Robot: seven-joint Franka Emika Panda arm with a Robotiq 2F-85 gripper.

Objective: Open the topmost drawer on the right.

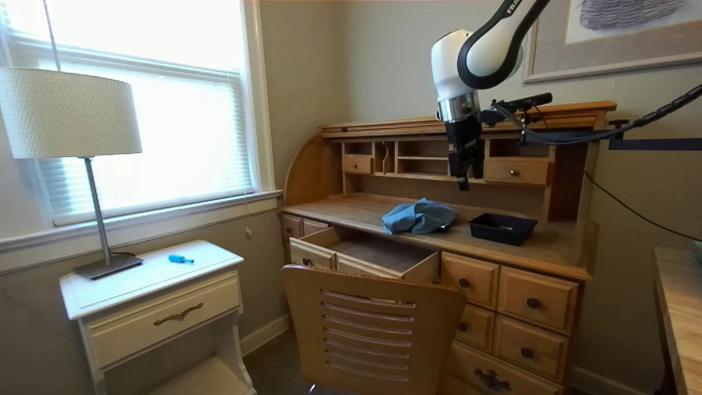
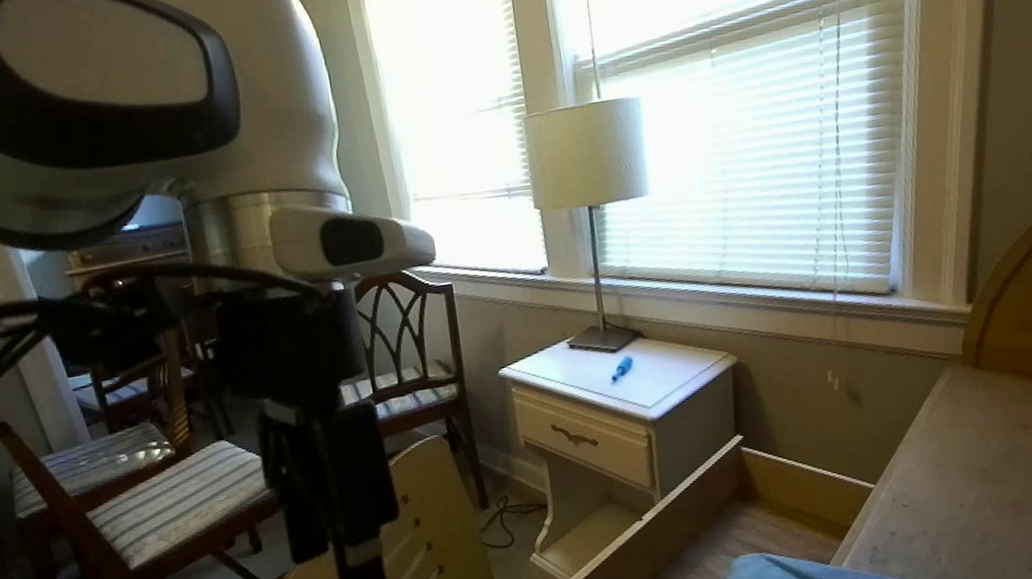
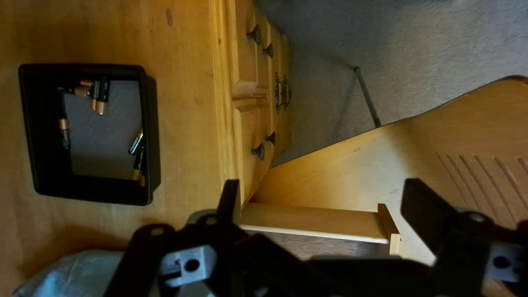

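Two raised-panel pine fronts, each with a dark knob, make up the top row at the desk's right. I take the outer one [image 1: 554, 296] as the topmost drawer; its knob [image 1: 533, 303] is bare and the front sits flush. In the wrist view that drawer [image 3: 243, 62] shows at upper middle, its knob [image 3: 254, 34] pointing toward the floor. My gripper [image 3: 319, 189] is open, fingers wide apart with nothing between them. It hangs pointing down above the desk in an exterior view [image 1: 469, 174], higher than the drawer and apart from it.
A wide middle drawer [image 1: 426, 266] stands pulled out, with a wooden chair [image 1: 378, 351] in front. On the desktop lie a blue cloth [image 1: 419, 215] and a black tray [image 3: 150, 123] holding several batteries. A white nightstand [image 1: 164, 269] with a lamp [image 1: 97, 208] stands by the window.
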